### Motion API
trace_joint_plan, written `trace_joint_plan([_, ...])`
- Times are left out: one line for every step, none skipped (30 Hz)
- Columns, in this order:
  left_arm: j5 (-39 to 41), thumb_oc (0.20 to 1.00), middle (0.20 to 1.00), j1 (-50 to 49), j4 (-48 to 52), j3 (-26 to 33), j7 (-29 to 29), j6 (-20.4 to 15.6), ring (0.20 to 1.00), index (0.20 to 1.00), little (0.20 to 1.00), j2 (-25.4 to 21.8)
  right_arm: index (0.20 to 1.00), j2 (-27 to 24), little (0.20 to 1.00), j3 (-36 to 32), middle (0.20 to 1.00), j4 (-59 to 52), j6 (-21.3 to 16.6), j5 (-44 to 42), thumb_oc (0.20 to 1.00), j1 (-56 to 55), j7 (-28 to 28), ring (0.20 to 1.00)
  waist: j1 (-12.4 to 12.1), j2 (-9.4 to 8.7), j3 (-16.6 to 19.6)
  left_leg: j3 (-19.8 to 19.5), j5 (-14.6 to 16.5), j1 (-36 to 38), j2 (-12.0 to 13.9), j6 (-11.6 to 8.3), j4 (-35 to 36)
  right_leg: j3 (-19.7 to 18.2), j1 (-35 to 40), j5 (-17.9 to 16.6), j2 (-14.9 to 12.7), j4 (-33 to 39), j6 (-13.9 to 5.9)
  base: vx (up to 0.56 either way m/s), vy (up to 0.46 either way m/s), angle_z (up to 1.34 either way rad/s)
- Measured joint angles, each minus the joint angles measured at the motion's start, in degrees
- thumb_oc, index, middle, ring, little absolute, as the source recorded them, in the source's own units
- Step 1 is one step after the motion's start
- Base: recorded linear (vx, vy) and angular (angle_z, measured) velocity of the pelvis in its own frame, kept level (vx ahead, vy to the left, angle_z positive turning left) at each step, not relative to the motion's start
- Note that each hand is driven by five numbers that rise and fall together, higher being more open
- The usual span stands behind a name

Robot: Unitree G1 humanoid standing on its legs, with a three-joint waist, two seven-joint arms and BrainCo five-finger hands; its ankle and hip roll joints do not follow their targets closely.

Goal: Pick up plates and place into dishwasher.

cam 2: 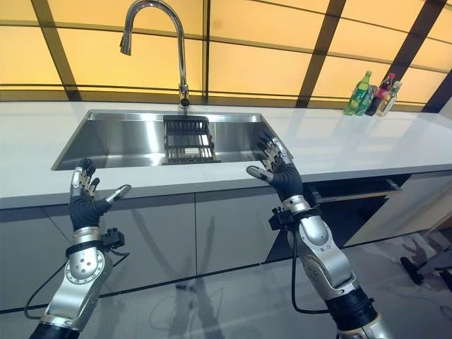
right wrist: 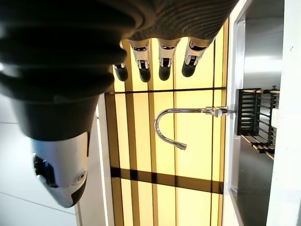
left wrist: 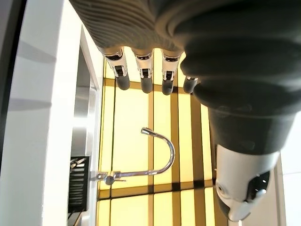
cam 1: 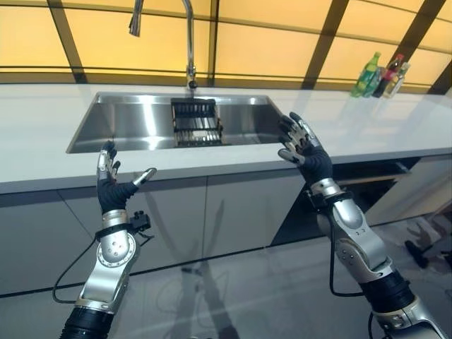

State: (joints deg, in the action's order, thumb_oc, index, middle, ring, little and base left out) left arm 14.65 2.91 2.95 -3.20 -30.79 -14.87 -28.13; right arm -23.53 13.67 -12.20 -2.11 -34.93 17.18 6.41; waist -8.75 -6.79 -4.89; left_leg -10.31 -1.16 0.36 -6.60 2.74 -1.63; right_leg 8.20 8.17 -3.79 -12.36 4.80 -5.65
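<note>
Both robot hands, the left robot hand and the right robot hand, hover with fingers spread and empty before the white table. Any plates would likely stand in the black slatted rack inside the stainless steel sink, though none can be made out there. A reach should therefore clear the sink's front rim and approach the rack from above.

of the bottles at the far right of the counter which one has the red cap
The dark bottle in the middle of the group has the red cap. The green bottle on its left has a green cap, and the pale bottle on its right is lighter.
</note>
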Motion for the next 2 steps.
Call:
trace_joint_plan([0.1, 1.0, 1.0, 0.1, 0.1, -0.1, 0.0, 0.3, 1.0, 1.0, 1.0, 0.5, 1.0, 0.1, 1.0, 0.0, 1.0, 0.0, 0.0, 0.0, 1.0, 0.0, -0.2, 1.0, -0.1, -0.67, 0.3, 3.0, 0.3, -0.1, 0.3, -0.58, -0.2, 0.9, 0.5, 1.0, -0.8, 0.4, -2.88, -0.01, -0.036, 0.35])
trace_joint_plan([0.2, 1.0, 1.0, -0.2, 0.6, -0.2, 0.2, 0.7, 1.0, 1.0, 1.0, 0.9, 1.0, 0.1, 1.0, 0.0, 1.0, 0.0, 0.0, 0.0, 1.0, 0.0, -0.4, 1.0, -0.3, -0.25, 0.0, 3.6, 0.7, -0.2, 1.2, -1.25, -0.9, 1.0, 1.0, 1.0, -0.1, 0.4, -2.92, -0.01, -0.045, 0.18])
